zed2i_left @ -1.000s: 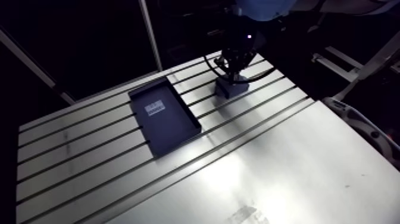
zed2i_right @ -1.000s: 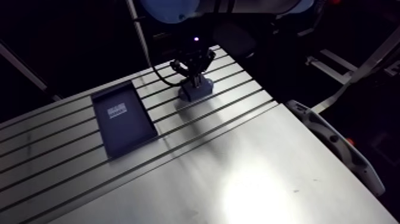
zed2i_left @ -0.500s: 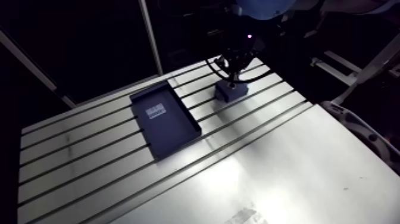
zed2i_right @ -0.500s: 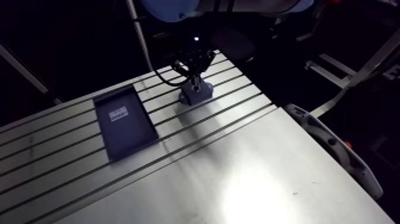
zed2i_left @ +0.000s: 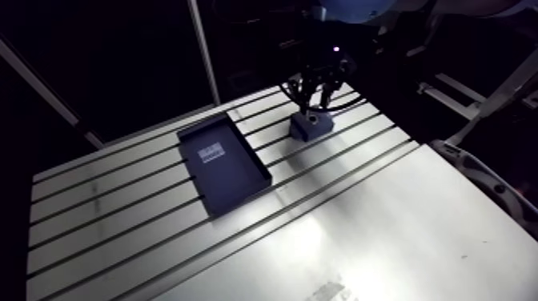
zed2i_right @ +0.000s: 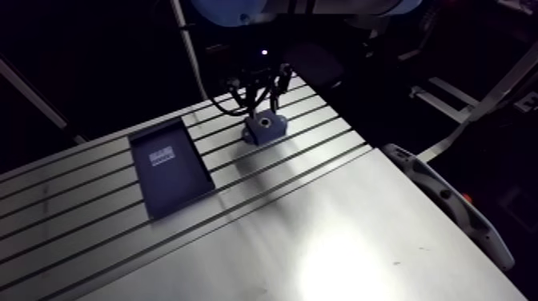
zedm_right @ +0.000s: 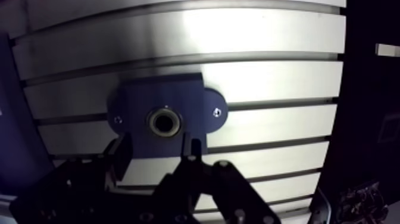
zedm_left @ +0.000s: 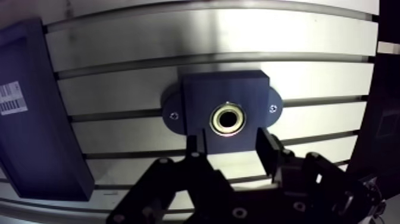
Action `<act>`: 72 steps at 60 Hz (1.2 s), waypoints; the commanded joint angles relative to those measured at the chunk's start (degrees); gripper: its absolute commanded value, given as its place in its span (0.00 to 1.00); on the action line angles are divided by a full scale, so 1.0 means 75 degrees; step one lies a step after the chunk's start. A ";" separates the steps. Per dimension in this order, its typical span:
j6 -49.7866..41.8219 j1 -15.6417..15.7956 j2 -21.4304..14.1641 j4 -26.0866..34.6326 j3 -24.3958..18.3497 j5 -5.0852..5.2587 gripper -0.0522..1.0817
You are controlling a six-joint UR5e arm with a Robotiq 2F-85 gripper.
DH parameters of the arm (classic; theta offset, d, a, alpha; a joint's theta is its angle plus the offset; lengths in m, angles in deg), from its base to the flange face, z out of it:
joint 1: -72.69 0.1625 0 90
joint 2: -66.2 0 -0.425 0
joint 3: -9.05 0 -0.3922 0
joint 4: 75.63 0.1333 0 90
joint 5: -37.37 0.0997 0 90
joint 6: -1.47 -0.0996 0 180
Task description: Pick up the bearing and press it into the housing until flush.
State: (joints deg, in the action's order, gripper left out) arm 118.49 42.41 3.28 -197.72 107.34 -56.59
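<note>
Lifted since earlier, the tool (zedm_left: pixel 229 142) gapes empty over the shiny ring bearing (zedm_left: pixel 217 118) seated in dark housing (zedm_left: pixel 202 89).

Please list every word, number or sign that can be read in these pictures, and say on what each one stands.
On the dark tray, a white label: rows of print, perhaps a barcode, too blurred to read.
On the housing and the table: no writing or sign visible.
</note>
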 commanded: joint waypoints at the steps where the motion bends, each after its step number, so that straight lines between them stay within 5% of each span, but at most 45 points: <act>1: 0.0001 0.0038 -0.0172 0.0251 -0.0076 -0.0006 0.06; 39: -0.0198 0.0028 -0.1798 0.3009 -0.0804 -0.0006 0.06; 61: -0.0681 0.0061 -0.2439 0.3713 -0.0975 0.0050 0.06; 72: -0.1032 0.0629 -0.2479 0.3961 -0.1244 0.0086 0.06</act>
State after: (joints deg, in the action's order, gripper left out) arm 113.25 43.63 -14.46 -170.17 99.77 -56.23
